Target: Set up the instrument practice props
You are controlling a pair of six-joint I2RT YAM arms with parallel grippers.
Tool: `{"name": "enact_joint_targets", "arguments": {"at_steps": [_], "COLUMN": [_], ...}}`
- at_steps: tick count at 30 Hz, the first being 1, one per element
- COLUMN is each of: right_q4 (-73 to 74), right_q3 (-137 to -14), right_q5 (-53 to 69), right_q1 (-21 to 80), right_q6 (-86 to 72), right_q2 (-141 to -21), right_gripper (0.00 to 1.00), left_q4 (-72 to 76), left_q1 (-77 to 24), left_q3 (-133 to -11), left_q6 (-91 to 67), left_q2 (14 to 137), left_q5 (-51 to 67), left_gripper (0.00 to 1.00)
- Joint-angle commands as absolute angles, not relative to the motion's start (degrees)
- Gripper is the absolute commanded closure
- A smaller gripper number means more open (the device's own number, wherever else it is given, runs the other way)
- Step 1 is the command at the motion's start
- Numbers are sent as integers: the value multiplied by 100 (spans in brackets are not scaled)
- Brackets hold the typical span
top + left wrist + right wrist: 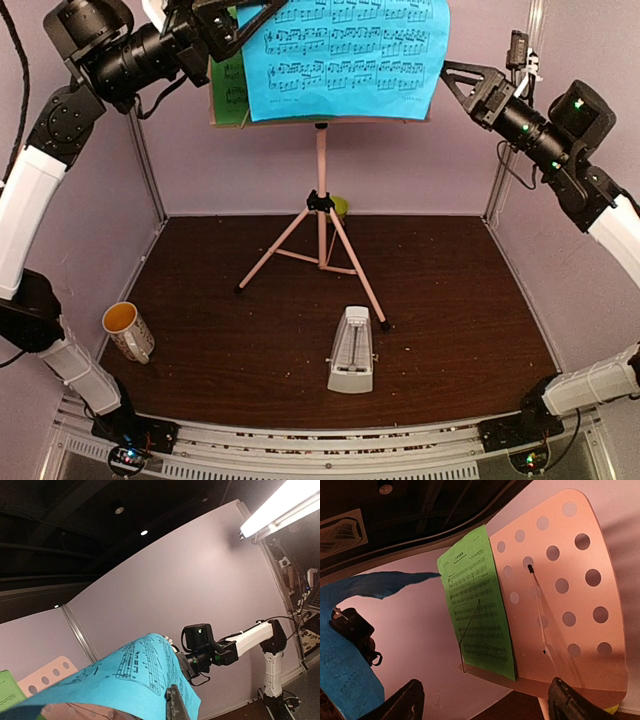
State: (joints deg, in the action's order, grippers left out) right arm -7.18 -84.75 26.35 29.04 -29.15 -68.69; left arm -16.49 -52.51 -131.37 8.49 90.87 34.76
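Note:
The pink tripod music stand (322,215) stands at the back middle of the table. The large blue sheet (345,55) hangs in front of its desk, and my left gripper (238,22) is shut on the sheet's upper left corner. In the left wrist view one finger (175,706) lies on the curved blue sheet (125,677). The green sheet (476,605) rests on the left side of the perforated desk (565,585) under a wire holder. My right gripper (456,86) is open and empty, just right of the desk. The metronome (352,350) stands at the front middle.
A white mug (128,331) stands at the front left. A small lime-green bowl (340,205) sits behind the stand's hub. Purple walls close the back and both sides. The stand's legs (358,275) spread over the table's middle.

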Motion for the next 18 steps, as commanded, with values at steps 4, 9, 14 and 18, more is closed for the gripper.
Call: {"name": "enact_joint_targets", "arguments": {"at_steps": [4, 9, 14, 18], "right_q4": [-2535, -4250, -3174, -2252], "right_q3": [-7617, -6925, -7335, -7483], "right_q5": [4587, 4925, 4702, 4317], "right_q1": [2832, 2945, 3231, 3368], "right_q6": [-4737, -6403, -5803, -5172], "right_q2": [-6234, -6092, -6047, -5816], "right_gripper": [0, 0, 8, 43], "left_q4": [-2269, -2131, -2127, -1971], "left_q1": [-5238, -5243, -5290, -5291], "left_q3": [-11874, -11098, -10802, -10701], "left_q6": [1224, 994, 659, 226], "left_q2": [8493, 8130, 8153, 8230], "left_q5": [4497, 4603, 4549, 4183], "left_gripper": [100, 100, 100, 100]}}
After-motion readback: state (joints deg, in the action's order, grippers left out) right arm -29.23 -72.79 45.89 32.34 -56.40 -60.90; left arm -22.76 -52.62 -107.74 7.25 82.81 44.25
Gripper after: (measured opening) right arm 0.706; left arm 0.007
